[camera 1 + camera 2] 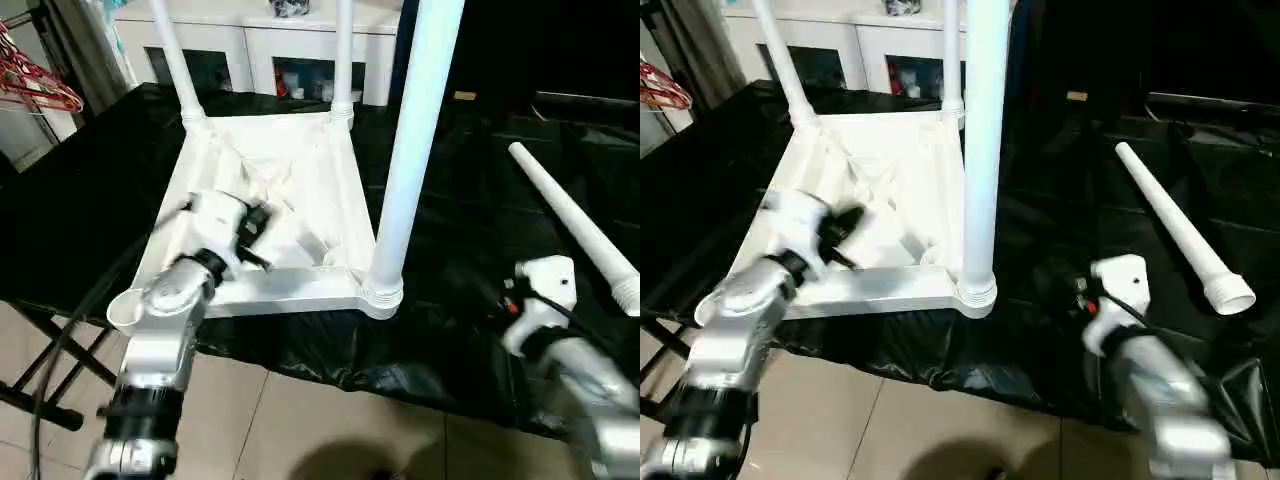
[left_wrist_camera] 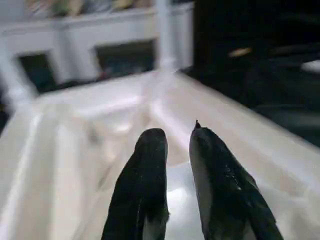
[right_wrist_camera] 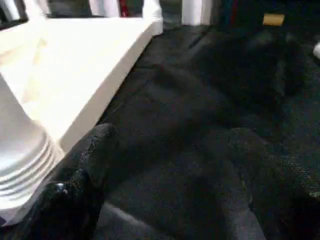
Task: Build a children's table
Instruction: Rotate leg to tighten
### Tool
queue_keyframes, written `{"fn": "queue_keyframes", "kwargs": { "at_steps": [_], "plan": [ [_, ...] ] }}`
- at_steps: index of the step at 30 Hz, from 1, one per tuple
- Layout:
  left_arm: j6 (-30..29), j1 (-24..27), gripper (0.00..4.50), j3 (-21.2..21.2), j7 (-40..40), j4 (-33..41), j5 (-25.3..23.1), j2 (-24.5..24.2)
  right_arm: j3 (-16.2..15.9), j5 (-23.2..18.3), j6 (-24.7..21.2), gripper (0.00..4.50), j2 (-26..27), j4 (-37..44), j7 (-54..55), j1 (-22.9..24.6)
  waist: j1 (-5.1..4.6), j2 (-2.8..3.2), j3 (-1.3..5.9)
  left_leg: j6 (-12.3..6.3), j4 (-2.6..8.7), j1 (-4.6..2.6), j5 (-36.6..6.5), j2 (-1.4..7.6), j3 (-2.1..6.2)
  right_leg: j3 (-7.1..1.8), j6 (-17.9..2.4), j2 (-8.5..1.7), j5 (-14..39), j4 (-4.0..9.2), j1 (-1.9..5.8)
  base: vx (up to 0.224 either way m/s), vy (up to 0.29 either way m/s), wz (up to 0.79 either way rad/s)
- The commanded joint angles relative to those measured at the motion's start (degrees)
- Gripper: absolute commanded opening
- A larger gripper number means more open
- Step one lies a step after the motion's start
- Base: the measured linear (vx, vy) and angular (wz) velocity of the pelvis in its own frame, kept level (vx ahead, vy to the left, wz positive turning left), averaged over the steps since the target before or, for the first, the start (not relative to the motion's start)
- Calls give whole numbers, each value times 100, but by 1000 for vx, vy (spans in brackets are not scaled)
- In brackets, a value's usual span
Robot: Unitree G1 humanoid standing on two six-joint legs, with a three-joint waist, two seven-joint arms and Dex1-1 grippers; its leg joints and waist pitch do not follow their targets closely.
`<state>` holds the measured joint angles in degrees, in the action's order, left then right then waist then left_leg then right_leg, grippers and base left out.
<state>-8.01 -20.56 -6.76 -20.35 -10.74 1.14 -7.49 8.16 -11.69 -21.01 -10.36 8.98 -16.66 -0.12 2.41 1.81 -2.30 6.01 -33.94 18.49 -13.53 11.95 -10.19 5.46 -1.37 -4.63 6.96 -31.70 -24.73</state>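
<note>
Left eye view gives us the worktop (image 1: pixel 470 330), draped in black sheeting, with our children's table top (image 1: pixel 285 190) lying upside down on its left half, ribbed underside up. Three tapered legs stand upright in its corner sockets: the near right leg (image 1: pixel 410 150) rising past the picture's top edge, the far right leg (image 1: pixel 343 55) and the far left leg (image 1: pixel 176 60). The near left socket (image 1: pixel 125 308) is open. A fourth leg (image 1: pixel 572 225) lies loose on the sheeting to the right, well apart from the top, its ribbed wide end toward the near right.

Beyond the worktop stands a white glass-door cabinet (image 1: pixel 255 55); red hangers (image 1: pixel 35 82) show at the far left.

Our left gripper (image 2: pixel 175 142) hovers over the ribbed underside near the near edge, its jaws nearly together with a narrow gap, holding nothing. Our right gripper (image 3: pixel 165 160) hangs above the black sheeting just right of the near right leg's base, jaws spread wide apart and empty.
</note>
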Motion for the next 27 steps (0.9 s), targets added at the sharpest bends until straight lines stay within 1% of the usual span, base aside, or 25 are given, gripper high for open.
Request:
{"fn": "queue_keyframes", "kwargs": {
  "at_steps": [1, 3, 4, 5, 6, 7, 8, 9, 10, 11, 12, 13, 14, 15, 16, 17, 19, 20, 21, 22, 23, 24, 25, 26, 27],
  "plan": [
    [-236, -55, 99, 4, 418, -115, -274, 3, 0, 20, -116, 392, 155, -115, 403, -39, 202, -231, 382, -541, -43, 48, -1145, -257, -194, -1109, -566, -368, 3495, 551, 327, -1, 15, -43],
    [-107, -136, 99, 262, 513, -121, -589, 29, -22, 200, -143, 392, 289, -212, 631, -160, 367, -256, 371, -608, -394, 97, -1226, -289, -29, -1713, -1024, -655, 3724, 718, 452, -8, 41, -38],
    [-71, -162, 99, 366, 595, -116, -756, 12, -28, 263, -144, 392, 328, -232, 709, -202, 408, -214, 311, -290, -354, 198, -965, -251, 220, -1851, -1341, -331, 3219, 624, 491, -33, 111, -37],
    [-79, -170, 99, 384, 596, -116, -771, 14, -29, 274, -143, 392, 338, -236, 725, -211, 238, -11, 324, 121, 151, -61, -532, -161, 121, -1365, -758, 548, 2280, 383, -1, -33, 111, -37],
    [-134, -205, 99, 436, 591, -86, -763, 75, -34, 316, -125, 392, 392, -254, 787, -246, 72, 94, 348, 63, 296, -277, -227, 94, 180, -1027, -401, 831, 1772, 170, -287, -59, 104, -39],
    [-272, -213, 99, 374, 634, 6, -634, 216, -35, 359, -132, 392, 452, -268, 864, -283, 18, 221, 402, -150, 492, -376, 413, 805, 229, -586, -194, 586, 1447, -162, -451, -68, 89, -34],
    [-339, -197, 99, 387, 608, 43, -607, 239, -35, 387, -95, 392, 463, -272, 892, -288, 17, 273, 440, -539, 637, -160, 1344, 1181, 783, -346, -224, 169, 794, -617, -211, -68, 89, -34],
    [-335, -190, 99, 402, 605, 45, -621, 235, -32, 394, -88, 392, 464, -271, 901, -287, 46, 253, 443, -783, 589, -257, 1816, 1298, 750, -306, -310, 75, 786, -664, -347, 0, 0, 0],
    [-349, -158, 99, 458, 616, 63, -620, 225, -30, 424, -92, 392, 455, -262, 977, -289, 45, 245, 487, -1520, 392, -298, 2439, 1278, 613, -204, -602, -35, 589, -786, -392, 0, 0, 0],
    [-368, -147, 99, 483, 640, 72, -598, 221, -31, 436, -113, 392, 447, -257, 1025, -296, 7, 181, 583, -2488, 86, -369, 3204, 1011, 676, -243, -819, -178, 450, -727, -380, -11, -102, 2],
    [-427, -152, 99, 496, 657, 73, -536, 229, -32, 425, -139, 392, 435, -267, 1062, -317, -8, -134, 645, -2965, -316, -67, 2891, 315, 388, -405, -1298, -332, -626, -465, -60, -7, -95, -17],
    [-470, -159, 99, 528, 666, 76, -530, 221, -36, 405, -148, 392, 408, -280, 1057, -341, 59, -361, 704, -2845, -674, 544, 1929, -504, 102, -612, -1554, -222, -2047, -458, 540, -21, -127, -12],
    [-507, -182, 99, 549, 682, 55, -553, 220, -58, 371, -165, 392, 342, -299, 973, -383, 348, -236, 531, -1655, -822, 626, 56, -604, 219, -782, -1513, -709, -3220, -110, 536, -16, -60, 1],
    [-555, -198, 99, 560, 671, 39, -570, 219, -73, 352, -170, 392, 310, -295, 913, -403, 274, -291, 420, -1171, -754, 533, 52, -632, 205, -562, -900, -598, -2975, -19, 389, -61, -125, -7],
    [-579, -206, 99, 564, 664, 31, -576, 219, -80, 342, -171, 392, 297, -291, 885, -411, 317, -203, 368, -713, -614, 420, 32, -652, 237, -337, 247, -534, -1111, 204, 391, -91, -92, -10],
    [-686, -200, 99, 618, 569, 26, -606, 178, -152, 291, -206, 392, 204, -215, 691, -425, 275, -121, 273, -823, -311, 408, -168, -443, 315, -365, 792, -525, 1048, 414, 408, -91, -92, -10],
    [-709, -172, 99, 668, 385, 50, -590, 115, -193, 280, -227, 392, 177, -174, 549, -441, 191, 58, 257, -953, 85, 348, -697, -148, 422, -20, 1301, -285, 3251, 606, 522, -116, -23, -16],
    [-644, -127, 99, 722, 186, 80, -547, 41, -236, 259, -210, 392, 148, -156, 451, -438, 122, 77, 260, -987, 189, 262, -1036, 39, 488, 72, 1179, -275, 3467, 655, 531, -122, -2, -18],
    [-555, -77, 99, 775, -21, 105, -511, -53, -297, 252, -205, 392, 96, -142, 343, -435, 54, 193, 285, -1070, 449, 191, -1892, 548, 723, 51, 714, -325, 2831, 340, 675, -86, 7, -6],
    [-610, -55, 99, 789, -254, 93, -406, -130, -355, 228, -217, 392, 39, -137, 225, -435, 39, 256, 245, -1072, 670, 186, -2440, 790, 822, -49, 412, -324, 2145, -100, 706, -66, -11, 6],
    [-600, -70, 99, 912, -659, 7, -338, -342, -437, 139, -234, 392, -64, -147, 24, -455, 0, 43, 90, -707, 838, 82, -3680, 573, 627, -320, -49, -337, 1411, -332, 502, -66, -11, 6],
    [-600, -70, 99, 912, -659, 7, -338, -342, -437, 139, -234, 392, -64, -147, 24, -455, 13, -85, 77, -404, 645, 21, -3659, 270, 503, -414, 6, -404, 2557, 36, 452, -61, -38, 15],
    [-556, -91, 116, 988, -862, -36, -292, -444, -459, 67, -258, 392, -110, -159, -60, -474, 43, -220, -21, -238, -115, -232, -2395, -262, 248, -333, 351, -726, 5758, 819, 20, -55, -54, 2],
    [-496, -154, 127, 1102, -1484, -102, -19, -586, -463, 5, -212, 418, -207, -235, -223, -534, 119, -239, 93, -450, -216, 29, -962, -266, 280, -431, 553, -915, 6423, 798, 333, -55, -54, 2],
    [-374, -262, 127, 1219, -2042, -242, 170, -701, -420, -52, -183, 418, -281, -336, -361, -613, 195, -233, 166, -521, 42, 257, -583, -218, 316, -450, 565, -855, 5860, 626, 592, -3, -10, -20]
  ]
}}
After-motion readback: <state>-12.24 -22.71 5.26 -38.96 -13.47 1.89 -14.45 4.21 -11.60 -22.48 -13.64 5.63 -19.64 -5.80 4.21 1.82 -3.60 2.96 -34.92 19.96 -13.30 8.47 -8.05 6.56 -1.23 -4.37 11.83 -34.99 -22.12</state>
